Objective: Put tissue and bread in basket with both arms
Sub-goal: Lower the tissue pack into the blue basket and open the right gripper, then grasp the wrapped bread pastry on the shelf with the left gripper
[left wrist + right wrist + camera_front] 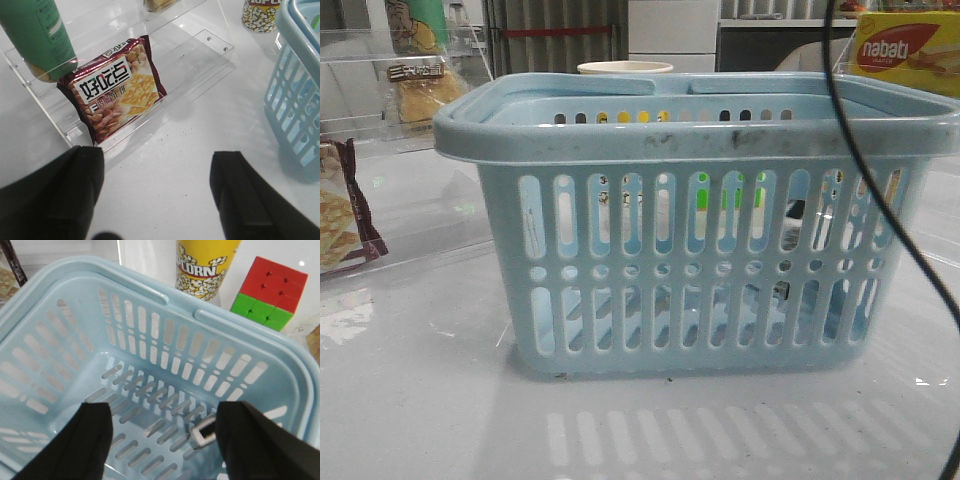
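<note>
We are looking at the large light-blue plastic basket (695,225) with slotted sides, standing on the pale table (420,420). The golden-yellow bread in clear wrapper (418,90) is sitting on a clear acrylic shelf (360,60) behind and left of the basket, well apart from it. Our left gripper (157,195) is hovering with its black fingers spread wide and empty, near a maroon-edged packet of crackers (117,90) lying beside a green tube (40,35). Our right gripper (162,440) is hanging over the basket's interior, fingers likewise spread, nothing between them. A small pale piece by one finger is perhaps a tag; we cannot tell. A yellow popcorn cup (205,265) and a red-and-green cube (267,292) are standing beyond the rim.
</note>
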{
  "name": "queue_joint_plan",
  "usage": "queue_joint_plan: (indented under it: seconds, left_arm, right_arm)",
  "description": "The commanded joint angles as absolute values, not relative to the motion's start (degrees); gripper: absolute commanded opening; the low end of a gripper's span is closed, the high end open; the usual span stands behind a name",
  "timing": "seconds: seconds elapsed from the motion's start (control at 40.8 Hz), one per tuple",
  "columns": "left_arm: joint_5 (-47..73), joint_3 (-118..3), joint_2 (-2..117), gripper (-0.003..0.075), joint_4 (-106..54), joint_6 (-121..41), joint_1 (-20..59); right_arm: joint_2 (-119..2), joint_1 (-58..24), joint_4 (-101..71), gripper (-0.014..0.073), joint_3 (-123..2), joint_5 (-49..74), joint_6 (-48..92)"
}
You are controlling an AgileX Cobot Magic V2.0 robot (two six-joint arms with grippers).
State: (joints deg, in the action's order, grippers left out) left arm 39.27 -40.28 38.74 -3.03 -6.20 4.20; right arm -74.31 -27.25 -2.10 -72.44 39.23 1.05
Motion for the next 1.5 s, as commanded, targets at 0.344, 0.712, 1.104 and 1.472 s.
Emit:
queue_joint_plan:
  seconds: [0.344, 0.712, 1.104, 1.472]
  left_arm:
    - [33.20, -41.90, 38.88, 0.0507, -5.25, -5.67, 4.45]
    - [28.22, -44.88, 45.89, 0.0587, -5.50, -7.51, 8.87]
    - [19.83, -61.56, 73.53, 0.0582, -4.25, -7.55, 9.32]
    - [18.97, -82.84, 96.14, 0.0582, -4.61, -7.55, 6.10]
  right_arm:
    - [-46.17, -27.26, -0.70, 0.0550, -52.36, 35.64, 3.59]
    - [-40.46, -27.26, -0.70, 0.0550, -49.69, 37.39, 3.59]
    - [-40.46, -27.26, -0.70, 0.0550, -49.69, 37.39, 3.59]
    - [-40.46, -27.26, -0.70, 0.0550, -49.69, 37.39, 3.59]
